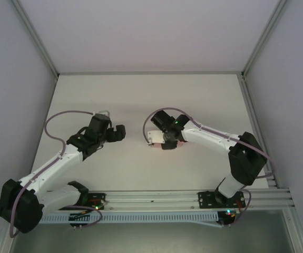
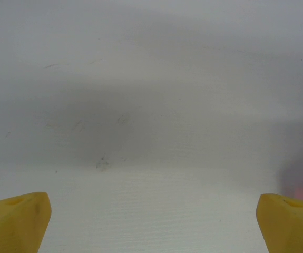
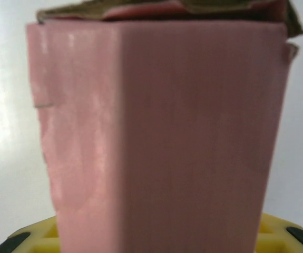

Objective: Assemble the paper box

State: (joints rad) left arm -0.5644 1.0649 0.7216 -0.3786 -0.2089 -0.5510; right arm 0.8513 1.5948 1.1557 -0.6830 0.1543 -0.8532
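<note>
Nearest the overhead camera, along the front edge of the white table (image 1: 140, 100), both arms are bolted to a metal rail (image 1: 162, 197).

On the left side, the left arm (image 1: 51, 168) reaches up and inward over the table. The left gripper (image 1: 118, 133) sits left of the table's middle and points right, toward the other gripper. Its own wrist camera shows its yellow fingertips (image 2: 14, 221) at the two lower corners of the view, so its jaws are spread wide. Nothing but bare, lightly scuffed tabletop lies between them.

Near the middle of the table, well apart from the left gripper, the paper box (image 3: 162, 137) stands right in front of the right wrist camera. It is a pink card body with a vertical crease left of its centre. At its top edge are rough brownish flap edges, with a little pink between them. From overhead, a bit of pink shows on each side of the right gripper (image 1: 166, 141).

On the right side, the right arm (image 1: 220, 139) bends in from its base. Its yellow fingers (image 3: 280, 232) show at both lower sides of the box, so the box sits between the jaws. The jaws stand partly closed, but whether they press on the card cannot be told.
</note>
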